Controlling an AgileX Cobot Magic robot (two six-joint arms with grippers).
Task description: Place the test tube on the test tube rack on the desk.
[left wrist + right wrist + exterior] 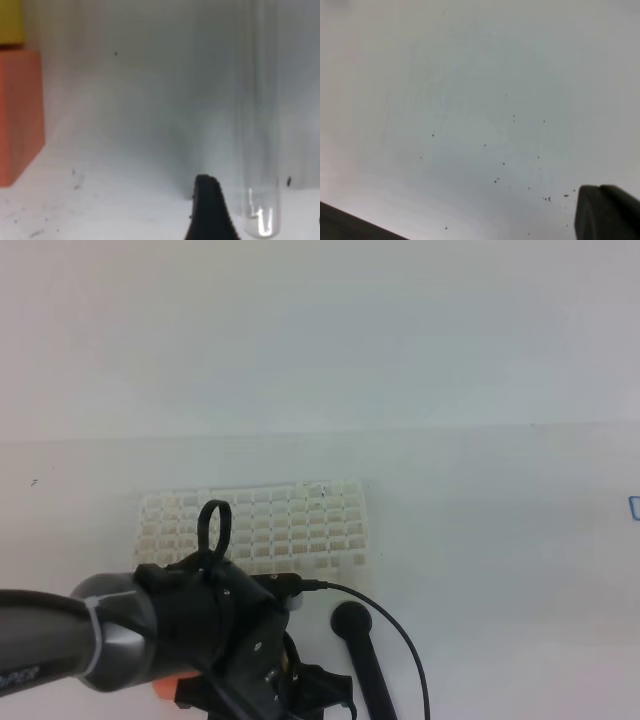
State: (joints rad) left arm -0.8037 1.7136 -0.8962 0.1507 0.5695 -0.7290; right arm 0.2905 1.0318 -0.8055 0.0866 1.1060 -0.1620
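White desk (480, 540), left gripper (260, 210) low beside test tube (259, 150), jaw spread unclear, rack (300, 525) behind.

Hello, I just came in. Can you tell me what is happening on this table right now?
A two-armed robot is working at a white desk. Its left arm reaches low in front of the white test tube rack, beside a black round-headed rod. The left wrist view shows a clear test tube lying on the desk next to one finger of the left end effector, near an orange-and-yellow block. The tube does not look gripped yet. The right wrist view shows only bare desk.
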